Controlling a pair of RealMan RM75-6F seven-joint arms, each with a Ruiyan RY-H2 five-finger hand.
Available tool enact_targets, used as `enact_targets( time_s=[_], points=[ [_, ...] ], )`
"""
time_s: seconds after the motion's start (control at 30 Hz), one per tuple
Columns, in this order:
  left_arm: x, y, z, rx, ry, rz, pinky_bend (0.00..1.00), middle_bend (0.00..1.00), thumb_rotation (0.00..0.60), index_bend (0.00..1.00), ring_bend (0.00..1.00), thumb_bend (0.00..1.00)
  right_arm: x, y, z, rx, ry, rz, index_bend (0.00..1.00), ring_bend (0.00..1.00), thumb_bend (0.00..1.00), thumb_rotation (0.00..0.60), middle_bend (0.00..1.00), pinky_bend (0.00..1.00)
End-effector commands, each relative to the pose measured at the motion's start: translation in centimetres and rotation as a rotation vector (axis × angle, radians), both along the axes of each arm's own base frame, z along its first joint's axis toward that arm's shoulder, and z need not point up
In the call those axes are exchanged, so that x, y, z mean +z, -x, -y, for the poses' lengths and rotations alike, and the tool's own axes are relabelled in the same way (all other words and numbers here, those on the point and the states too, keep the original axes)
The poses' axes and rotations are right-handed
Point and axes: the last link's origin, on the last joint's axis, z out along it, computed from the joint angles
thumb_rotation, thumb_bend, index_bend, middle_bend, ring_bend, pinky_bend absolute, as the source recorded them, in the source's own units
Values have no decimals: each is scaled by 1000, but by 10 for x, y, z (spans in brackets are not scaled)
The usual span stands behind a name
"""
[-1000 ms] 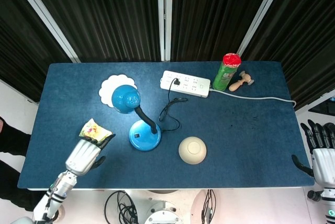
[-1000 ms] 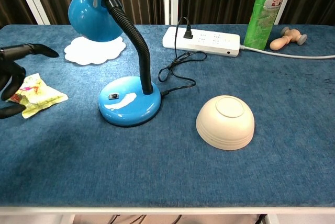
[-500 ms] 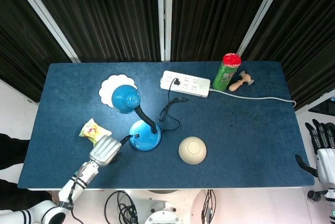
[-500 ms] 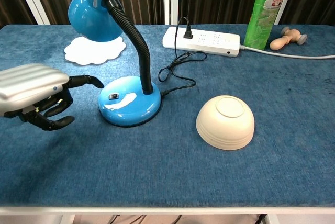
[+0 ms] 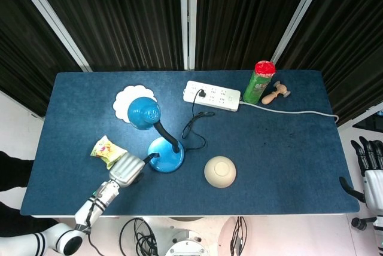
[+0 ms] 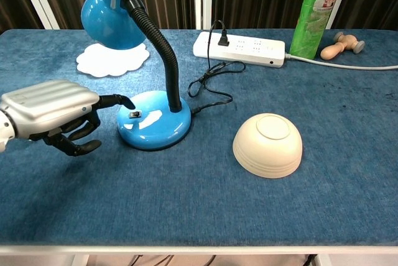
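Note:
My left hand hovers low over the table just left of the blue desk lamp's round base. It holds nothing. One finger stretches out toward the base's rim, close to the small switch; the others curl loosely below. Whether the fingertip touches the base I cannot tell. The lamp's head bends left on a black gooseneck. A yellow snack packet lies just behind the hand, hidden in the chest view. My right hand hangs off the table's right edge, fingers straight and apart.
An upturned cream bowl sits right of the lamp. A white power strip with the lamp's cord, a green can, a wooden stamp and a white doily line the back.
My left hand has swept right from over the snack packet to the lamp's base, its outstretched finger now at the rim. The right hand has barely moved.

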Motion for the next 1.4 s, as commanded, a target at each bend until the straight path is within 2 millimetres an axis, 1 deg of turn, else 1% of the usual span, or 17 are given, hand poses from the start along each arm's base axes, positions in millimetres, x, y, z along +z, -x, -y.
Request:
enact_targets(
  time_s=[0.03, 0.37, 0.87, 1.2, 1.4],
  points=[
    [-2, -1, 0, -2, 6, -5, 752, 805, 600, 161, 758, 402, 0, 1, 0, -2, 2, 2, 0, 0, 184, 600, 0, 0],
    [-8, -4, -1, 10, 28, -16, 757, 809, 600, 161, 763, 416, 1, 4, 1, -9, 6, 10, 0, 0, 186, 600, 0, 0],
    [-11, -3, -4, 25, 33, -22, 760, 810, 600, 161, 763, 425, 1, 7, 1, -15, 5, 13, 0, 0, 185, 600, 0, 0],
    [-15, -1, -6, 48, 54, -11, 761, 810, 600, 161, 763, 427, 0, 8, 0, -18, 0, 12, 0, 0, 188, 600, 0, 0],
    [-16, -2, -7, 43, 54, -1, 761, 810, 600, 161, 763, 426, 0, 8, 0, -22, -2, 10, 0, 0, 188, 600, 0, 0]
  ],
)
